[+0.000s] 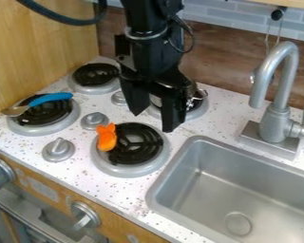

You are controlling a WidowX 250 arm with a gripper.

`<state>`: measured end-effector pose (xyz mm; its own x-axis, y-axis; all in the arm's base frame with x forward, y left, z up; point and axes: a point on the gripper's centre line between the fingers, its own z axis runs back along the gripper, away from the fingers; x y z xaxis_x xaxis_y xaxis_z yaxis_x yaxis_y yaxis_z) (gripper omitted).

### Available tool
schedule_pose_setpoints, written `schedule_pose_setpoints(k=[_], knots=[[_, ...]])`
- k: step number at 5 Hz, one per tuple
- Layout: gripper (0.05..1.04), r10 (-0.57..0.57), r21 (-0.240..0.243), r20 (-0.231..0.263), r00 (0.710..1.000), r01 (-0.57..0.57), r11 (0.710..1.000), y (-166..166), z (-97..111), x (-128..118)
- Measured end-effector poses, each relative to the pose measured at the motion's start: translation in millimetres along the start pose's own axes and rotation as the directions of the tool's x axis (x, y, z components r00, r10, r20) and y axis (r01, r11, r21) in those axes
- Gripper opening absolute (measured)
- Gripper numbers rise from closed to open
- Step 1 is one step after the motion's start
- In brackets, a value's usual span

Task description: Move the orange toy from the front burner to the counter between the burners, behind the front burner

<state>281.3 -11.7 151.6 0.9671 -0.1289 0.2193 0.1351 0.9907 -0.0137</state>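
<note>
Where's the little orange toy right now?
In the camera view, the orange toy is left of centre, on the left edge of the burner nearest the sink.

One fixed view, slanting down
It faces the counter [243, 166] and back wall [223, 56] from above the front (fairly near).

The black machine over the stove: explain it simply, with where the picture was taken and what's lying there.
It's a robot arm, reaching in from the top. A fixed camera looks down at a slant. The claw hangs open over the toy stove, visibly holding nothing. Behind it, partly hidden, a shiny metal object sits on a burner. An orange toy lies at the edge of the nearest burner; a blue-handled utensil rests across another, at left. Right of the stove are the sink and faucet.
</note>
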Motion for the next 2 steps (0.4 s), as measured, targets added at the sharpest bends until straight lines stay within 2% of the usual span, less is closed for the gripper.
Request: schedule_pose_setpoints(k=[1,2], knots=[[1.003,0.001,-0.003,-0.024,1.0,-0.001,1.0,0,-6,-3],[1.003,0.057,0.01,-0.011,0.998,-0.056,0.998,14,-6,-2]])
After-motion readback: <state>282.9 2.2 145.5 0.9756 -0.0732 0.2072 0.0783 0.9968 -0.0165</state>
